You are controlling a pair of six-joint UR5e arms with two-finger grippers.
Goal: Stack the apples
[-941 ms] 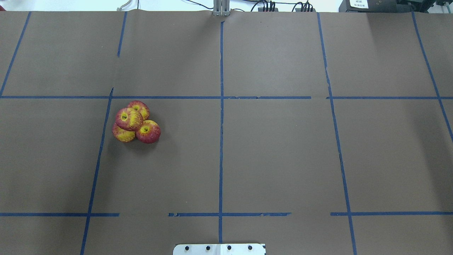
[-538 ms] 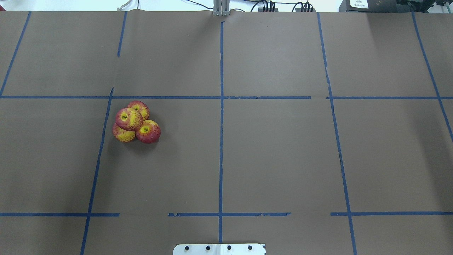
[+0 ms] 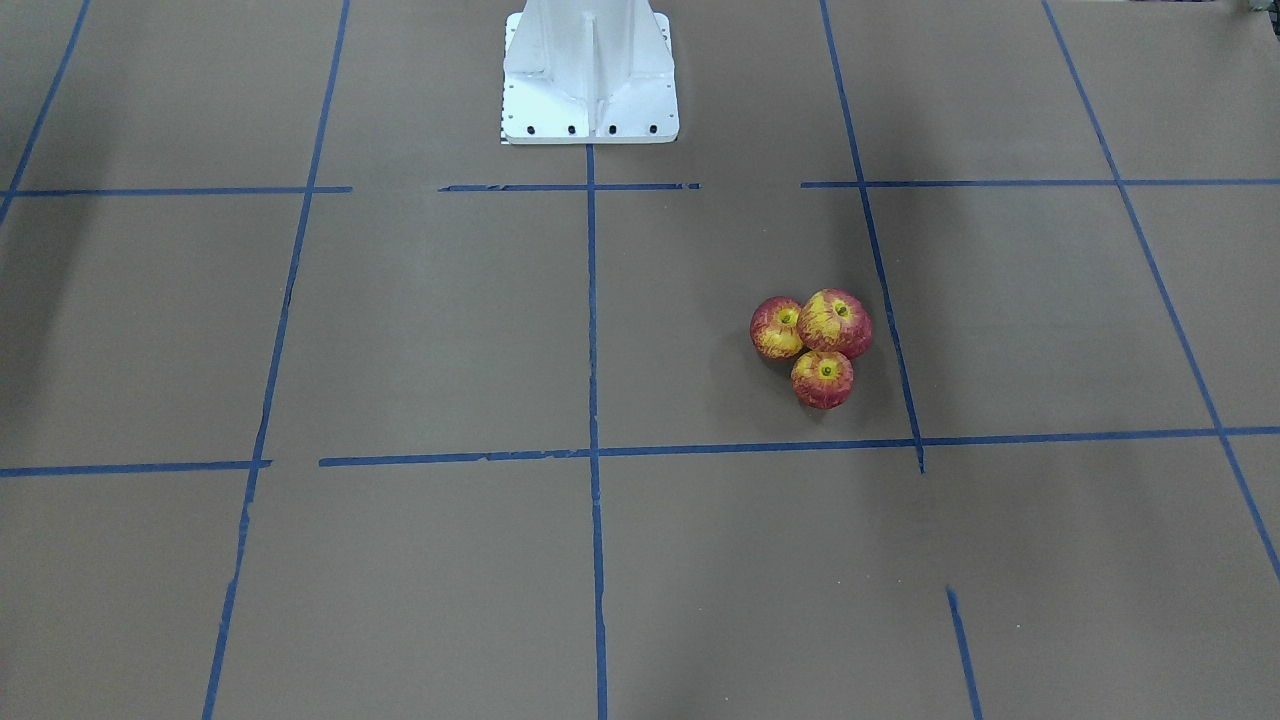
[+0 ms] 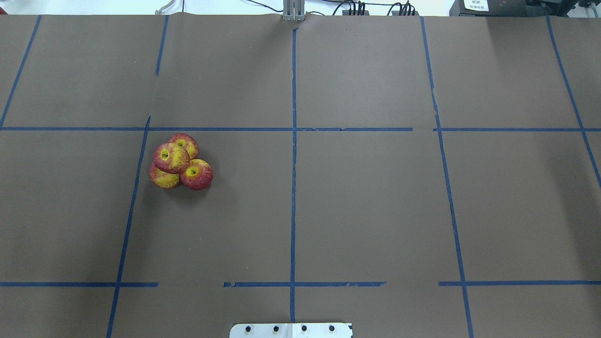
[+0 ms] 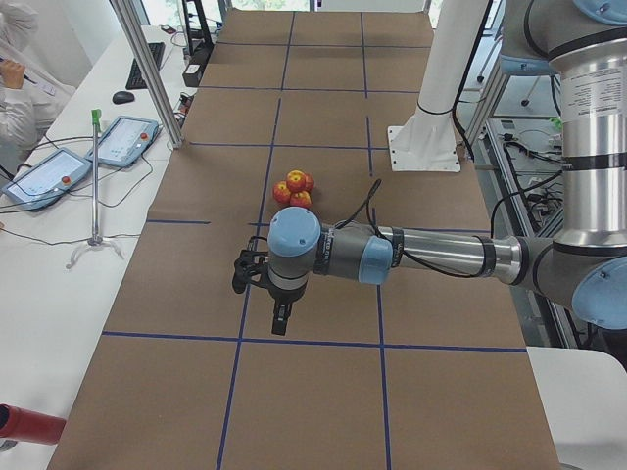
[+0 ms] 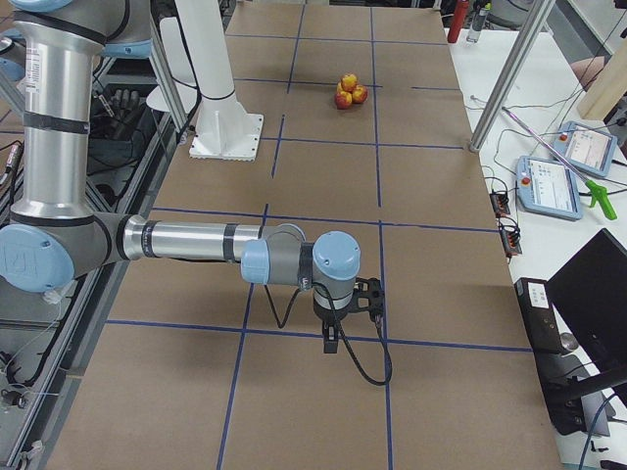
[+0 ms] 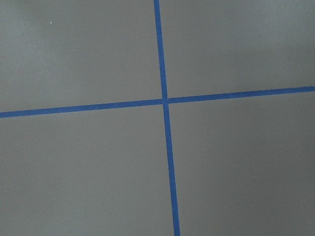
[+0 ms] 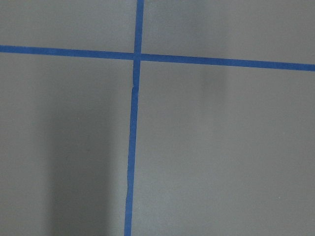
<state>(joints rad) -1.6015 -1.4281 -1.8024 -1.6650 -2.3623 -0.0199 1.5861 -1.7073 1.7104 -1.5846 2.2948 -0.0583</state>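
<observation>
Blue tape cross (image 8: 137, 56) on brown table (image 8: 221, 147)

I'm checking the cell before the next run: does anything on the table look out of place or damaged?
Nothing spilled or broken. The apples sit in one tight pile, one resting on top of the others. The only flaw is the blue tape grid: its line nearest the robot has gaps.

Table (image 4: 375, 211) viewed from above, front, both ends, both wrists.
Apples (image 4: 171, 158) are shared by the four fixed views; tape (image 7: 165, 101) is seen close from wrists.
</observation>
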